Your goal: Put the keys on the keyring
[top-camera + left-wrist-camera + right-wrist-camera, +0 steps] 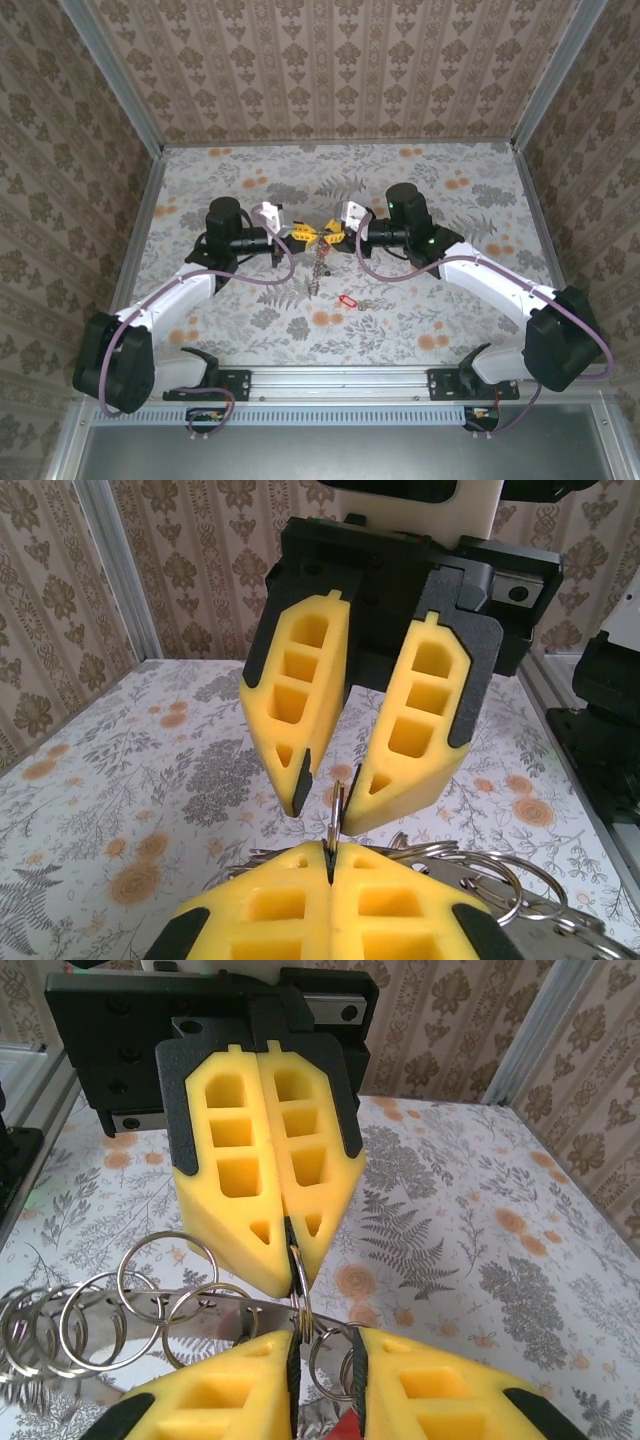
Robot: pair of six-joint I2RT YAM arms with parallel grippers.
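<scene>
Centre of the table, lifted clear of it: the keyring [335, 825], a thin round silvery-grey metal ring seen edge-on, sits between two sets of yellow foam fingers. The left gripper [330, 865] is pressed fully together on one edge of it. That looks like the anchor hold, fixing the ring so the other arm can work on it. Nose to nose with it, the right gripper [333, 802] has its jaws a little apart, straddling the opposite edge with a gap on both sides. So that's a straddle, not a pinch, probably lining up to pry or re-grip. Trailing off the ring, a bunch of small silver split rings [165, 1278] on a flat metal strip [240, 1310] hangs loose. Down on the flowered tabletop [450, 330], a tiny key with a bright red plastic head [347, 300] lies near the grippers, on the arms' side, not yet threaded.
</scene>
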